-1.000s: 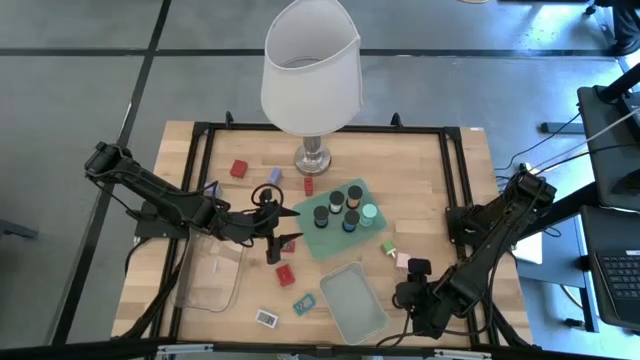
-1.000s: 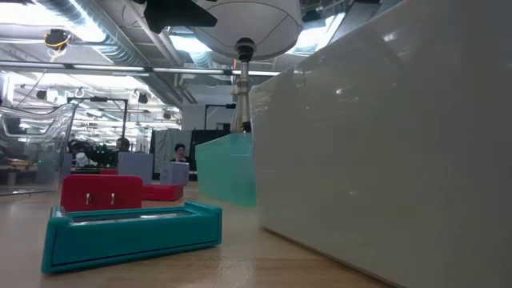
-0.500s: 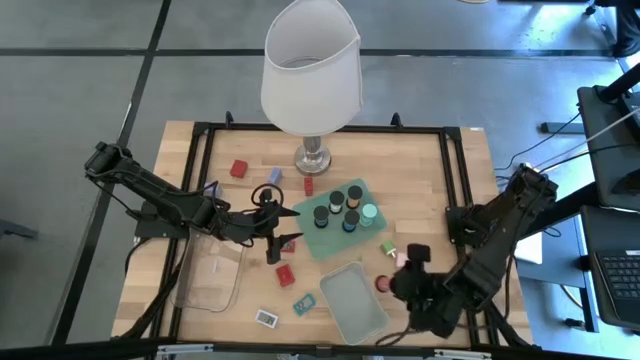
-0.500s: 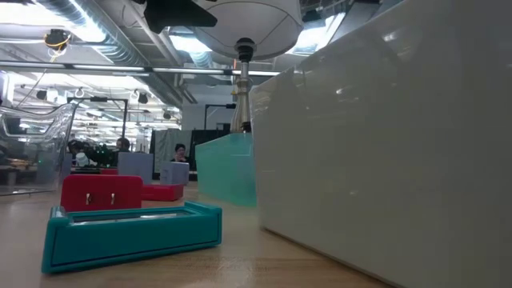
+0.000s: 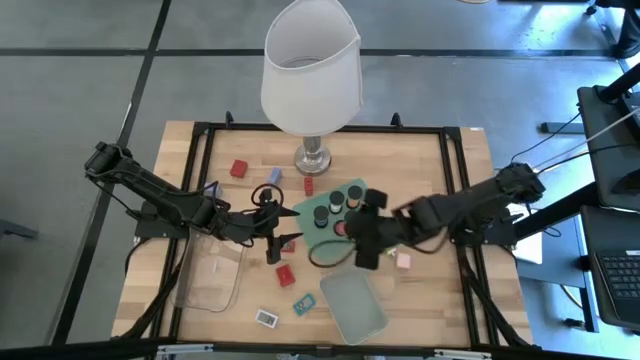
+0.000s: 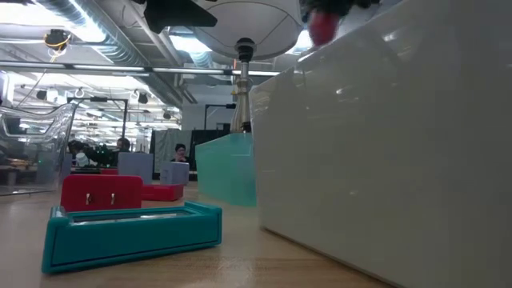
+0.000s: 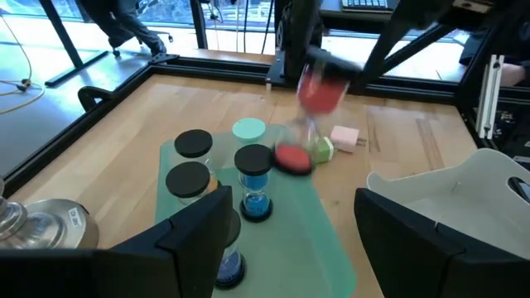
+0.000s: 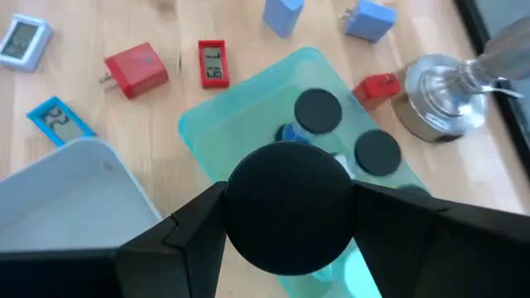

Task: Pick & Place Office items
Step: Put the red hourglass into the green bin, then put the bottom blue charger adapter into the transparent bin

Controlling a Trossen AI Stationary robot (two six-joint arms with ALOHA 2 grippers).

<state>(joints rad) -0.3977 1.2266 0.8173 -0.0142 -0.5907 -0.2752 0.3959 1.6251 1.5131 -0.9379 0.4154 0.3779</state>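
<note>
Evidently mid-carry, on the placing half of one pick-and-place cycle. Clamped in the right gripper (image 8: pixel 290 217) at a middling width: a short clear sand timer with red sand and a black top (image 8: pixel 290 207), smooth and round. Held in the air over the near right edge of the flat mint-green plastic tray (image 5: pixel 310 236), at the middle of the wooden table (image 5: pixel 420 170). Just left of the tray, the left gripper (image 5: pixel 277 243), spread wide, holding nothing, waiting.

Next, probably: lower straight down onto a bare patch of the tray, keep the timer upright, then release. Calls for care beside the standing black-topped timers (image 5: pixel 321 215) on the tray, close enough to be knocked. Judged rigid and slick, so likely to tip if let go tilted.

Elsewhere on the bare wood: a matte red plug-like block (image 5: pixel 286 275) near the tray, and a flat teal rectangle (image 5: pixel 304 304) nearer yet.
</note>
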